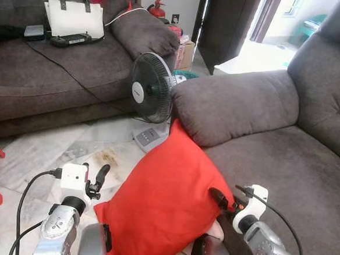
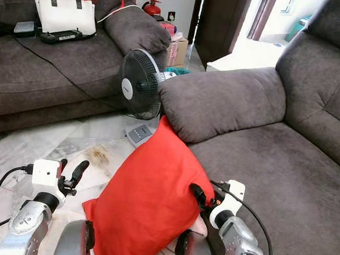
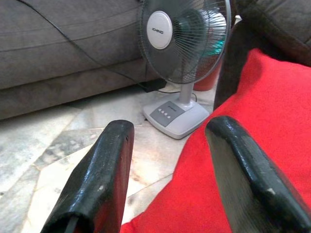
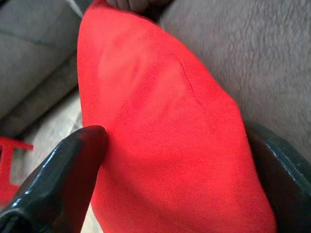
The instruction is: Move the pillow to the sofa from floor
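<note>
the red pillow (image 1: 163, 203) is standing tilted on its lower edge, its top corner leaning against the front of the grey sofa (image 1: 285, 153) armrest and its bottom near the marble floor (image 1: 57, 149). the right gripper (image 4: 165, 160) is closing its two black fingers (image 4: 63, 174) around the pillow's right edge, with red fabric bulging between them and the sofa seat just beyond the far finger. the left gripper (image 3: 170, 170) is hovering beside the pillow's left edge with its fingers (image 3: 97, 174) spread apart; one finger is lying over the red cloth, the other is over bare floor, and nothing is pinched between them. ahead of the left fingers, a small table fan (image 1: 152, 91) is standing on the floor, next to the armrest. a white handbag (image 1: 74, 17) is sitting on a second sofa (image 1: 51, 78) farther back.
</note>
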Robot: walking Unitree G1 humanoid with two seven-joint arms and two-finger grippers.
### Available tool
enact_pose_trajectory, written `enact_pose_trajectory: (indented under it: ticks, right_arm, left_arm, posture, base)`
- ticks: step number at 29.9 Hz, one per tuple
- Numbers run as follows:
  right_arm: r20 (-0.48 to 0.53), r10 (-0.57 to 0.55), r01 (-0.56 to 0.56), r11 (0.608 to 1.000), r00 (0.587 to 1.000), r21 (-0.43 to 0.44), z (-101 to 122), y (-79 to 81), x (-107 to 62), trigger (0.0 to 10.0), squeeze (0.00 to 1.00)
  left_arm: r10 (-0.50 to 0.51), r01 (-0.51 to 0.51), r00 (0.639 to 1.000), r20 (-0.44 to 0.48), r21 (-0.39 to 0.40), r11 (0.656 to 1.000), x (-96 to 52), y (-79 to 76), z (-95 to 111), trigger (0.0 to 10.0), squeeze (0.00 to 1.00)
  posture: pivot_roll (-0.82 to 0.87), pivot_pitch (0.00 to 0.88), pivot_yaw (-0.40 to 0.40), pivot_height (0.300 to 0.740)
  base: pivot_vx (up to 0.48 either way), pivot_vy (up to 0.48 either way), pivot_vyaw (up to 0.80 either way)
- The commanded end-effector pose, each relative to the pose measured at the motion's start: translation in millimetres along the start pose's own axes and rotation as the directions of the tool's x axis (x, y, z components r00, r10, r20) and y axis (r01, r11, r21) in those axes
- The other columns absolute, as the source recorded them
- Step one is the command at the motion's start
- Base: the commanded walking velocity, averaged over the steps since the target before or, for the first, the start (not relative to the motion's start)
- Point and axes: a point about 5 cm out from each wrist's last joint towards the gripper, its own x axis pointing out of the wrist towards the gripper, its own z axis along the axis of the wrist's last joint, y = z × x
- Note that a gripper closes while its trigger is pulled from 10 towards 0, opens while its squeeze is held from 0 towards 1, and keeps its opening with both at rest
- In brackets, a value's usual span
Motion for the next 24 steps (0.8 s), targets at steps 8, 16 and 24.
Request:
enact_pose_trajectory:
  ticks: [8, 16, 24]
  right_arm:
    - [0.001, -0.001, 0.001, 1.000, 1.000, 0.031, 2, 12.3, 10.5, 10.0, 0.00]
    - [-0.044, -0.045, 0.046, 0.999, 0.998, 0.020, -9, 15.5, 13.1, 10.0, 0.00]
    - [-0.069, -0.036, 0.038, 0.999, 0.997, 0.025, -16, 21.0, 15.5, 10.0, 0.00]
  left_arm:
    - [-0.014, 0.014, 1.000, 0.010, -0.008, 1.000, 11.3, -6.9, 4, 10.0, 0.00]
    - [0.002, -0.002, 1.000, 0.022, 0.001, 1.000, 8.6, -3.1, 6, 10.0, 0.00]
    - [0.017, -0.017, 1.000, 0.026, 0.006, 1.000, 2.7, -0.3, 6, 10.0, 0.00]
  posture:
    - [0.16, 0.000, -0.136, 0.530]
    - [0.20, 0.000, -0.146, 0.530]
    - [0.23, 0.009, -0.157, 0.530]
  base:
    - [0.000, 0.000, 0.00]
    - [0.000, 0.000, 0.00]
    - [0.000, 0.000, 0.00]
